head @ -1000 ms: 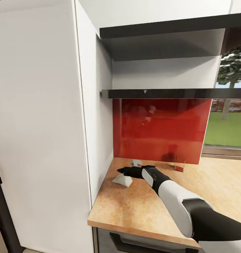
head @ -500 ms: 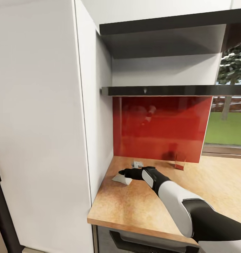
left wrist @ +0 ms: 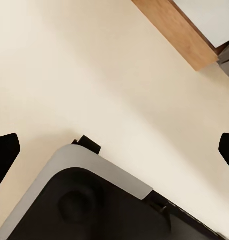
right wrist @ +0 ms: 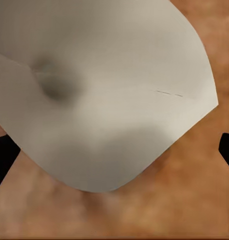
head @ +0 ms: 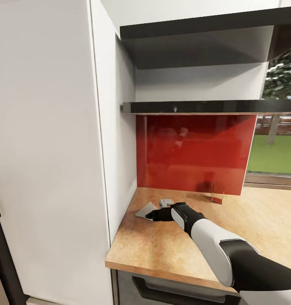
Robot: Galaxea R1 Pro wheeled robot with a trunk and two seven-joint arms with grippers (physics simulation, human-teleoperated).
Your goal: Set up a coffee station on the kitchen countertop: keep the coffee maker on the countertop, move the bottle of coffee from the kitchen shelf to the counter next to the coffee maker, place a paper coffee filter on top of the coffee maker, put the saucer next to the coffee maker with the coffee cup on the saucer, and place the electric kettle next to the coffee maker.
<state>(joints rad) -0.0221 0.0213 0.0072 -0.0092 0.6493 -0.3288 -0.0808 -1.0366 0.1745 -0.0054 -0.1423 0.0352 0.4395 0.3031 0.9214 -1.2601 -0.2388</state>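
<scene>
A white paper coffee filter (head: 145, 210) lies on the wooden countertop (head: 255, 220) near its left corner, by the white cabinet side. My right gripper (head: 155, 214) reaches in from the right, its dark fingers touching the filter's near edge. In the right wrist view the filter (right wrist: 104, 95) spreads wide over the wood, and my right gripper (right wrist: 115, 152) is open, its fingertips far apart on either side. My left gripper (left wrist: 114, 150) is open too, hanging over a pale floor and the robot's grey and black base (left wrist: 89, 200). The coffee maker, bottle, cup, saucer and kettle are out of view.
A small grey-white object (head: 165, 202) sits just behind the filter. A small red glass item (head: 216, 196) stands by the red backsplash (head: 196, 152). Dark shelves (head: 204, 106) overhang the counter. A tall white cabinet (head: 48, 148) walls the left side, and a window opens at the right.
The view has shifted slightly. My right gripper has dropped lower and drawn back a little. The filter still lies where it was.
</scene>
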